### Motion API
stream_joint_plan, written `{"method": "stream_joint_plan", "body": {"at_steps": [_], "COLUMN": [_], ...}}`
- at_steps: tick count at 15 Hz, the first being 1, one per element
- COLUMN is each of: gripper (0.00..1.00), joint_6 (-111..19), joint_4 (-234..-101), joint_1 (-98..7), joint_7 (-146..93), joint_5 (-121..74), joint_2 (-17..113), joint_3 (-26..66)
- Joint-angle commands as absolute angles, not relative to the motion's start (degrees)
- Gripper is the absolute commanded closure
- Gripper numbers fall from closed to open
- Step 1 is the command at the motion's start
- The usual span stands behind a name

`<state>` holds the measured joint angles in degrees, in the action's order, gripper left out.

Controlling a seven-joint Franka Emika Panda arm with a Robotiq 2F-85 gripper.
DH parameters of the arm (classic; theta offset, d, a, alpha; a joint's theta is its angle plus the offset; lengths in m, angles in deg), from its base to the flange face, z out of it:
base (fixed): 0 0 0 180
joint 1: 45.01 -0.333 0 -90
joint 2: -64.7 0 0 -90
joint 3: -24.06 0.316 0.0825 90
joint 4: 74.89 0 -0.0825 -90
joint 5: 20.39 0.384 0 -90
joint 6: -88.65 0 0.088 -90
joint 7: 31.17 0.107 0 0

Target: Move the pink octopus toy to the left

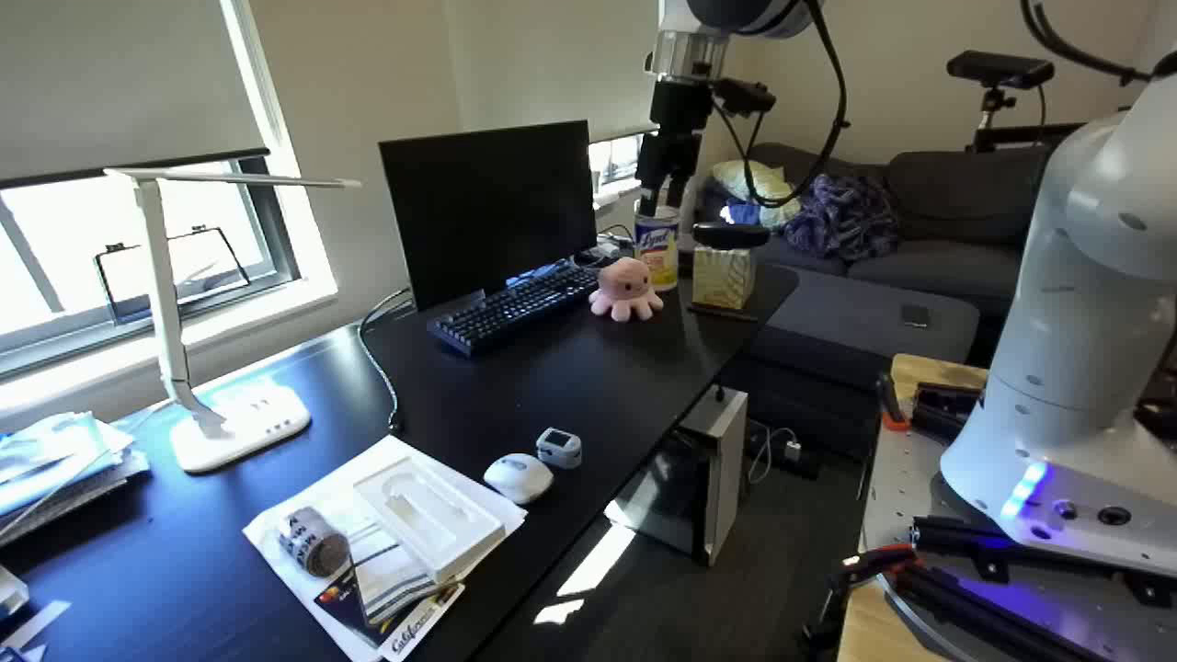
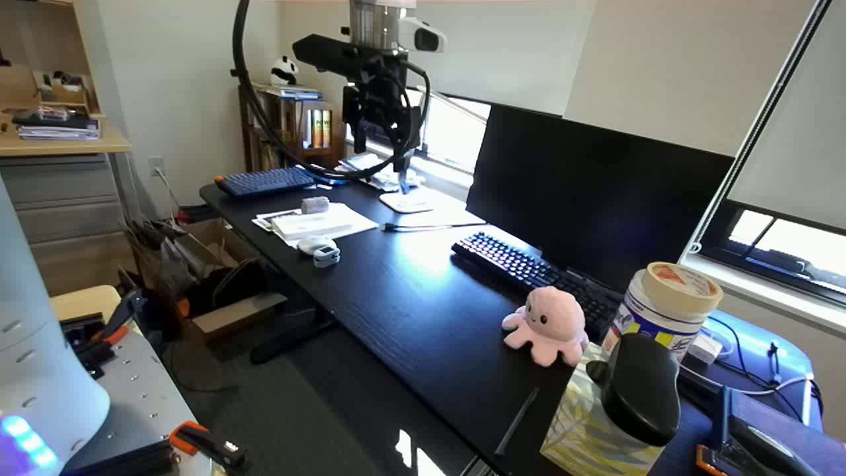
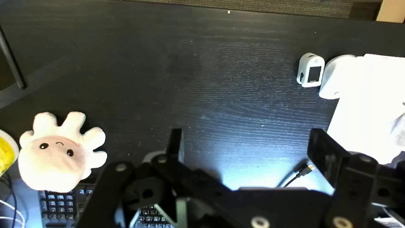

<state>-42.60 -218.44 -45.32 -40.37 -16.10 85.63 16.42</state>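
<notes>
The pink octopus toy stands upright on the black desk in both exterior views (image 1: 625, 289) (image 2: 554, 324). It sits just in front of the keyboard, close to a wipes tub. In the wrist view the octopus toy (image 3: 53, 158) is at the lower left, its face and legs in view. My gripper is raised above the desk in both exterior views (image 1: 662, 197) (image 2: 381, 153). In the wrist view my gripper (image 3: 245, 134) has its fingers wide apart with only desk and a cable end behind them. The toy is outside the fingers, off to the left finger's side.
A keyboard (image 1: 515, 308) and a monitor (image 1: 492, 211) stand behind the toy. The wipes tub (image 2: 661, 327) bears a tape roll (image 2: 684, 289). A tissue box (image 2: 595, 423) has a black object on top. An oximeter (image 3: 310, 70), mouse (image 1: 518, 478), papers and a lamp (image 1: 161, 285) are farther along.
</notes>
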Motion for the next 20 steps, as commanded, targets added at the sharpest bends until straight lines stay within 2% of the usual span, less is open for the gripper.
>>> {"method": "stream_joint_plan", "body": {"at_steps": [1, 10, 13, 17, 20], "gripper": [0.0, 0.0, 0.0, 0.0, 0.0], "joint_6": [-42.4, -48.7, -51.7, -49.2, -50.7], "joint_4": [-218.3, -200.1, -191.9, -182.2, -184.2], "joint_1": [-44.6, -38.0, -34.8, -30.1, -29.4], "joint_7": [-40.6, -40.4, -39.0, -39.8, -39.0], "joint_5": [-15.8, -15.0, -14.6, -10.8, -11.8], "joint_2": [85.6, 62.4, 52.3, 41.1, 41.8], "joint_3": [17.1, 10.3, 9.6, 11.5, 12.2]}}
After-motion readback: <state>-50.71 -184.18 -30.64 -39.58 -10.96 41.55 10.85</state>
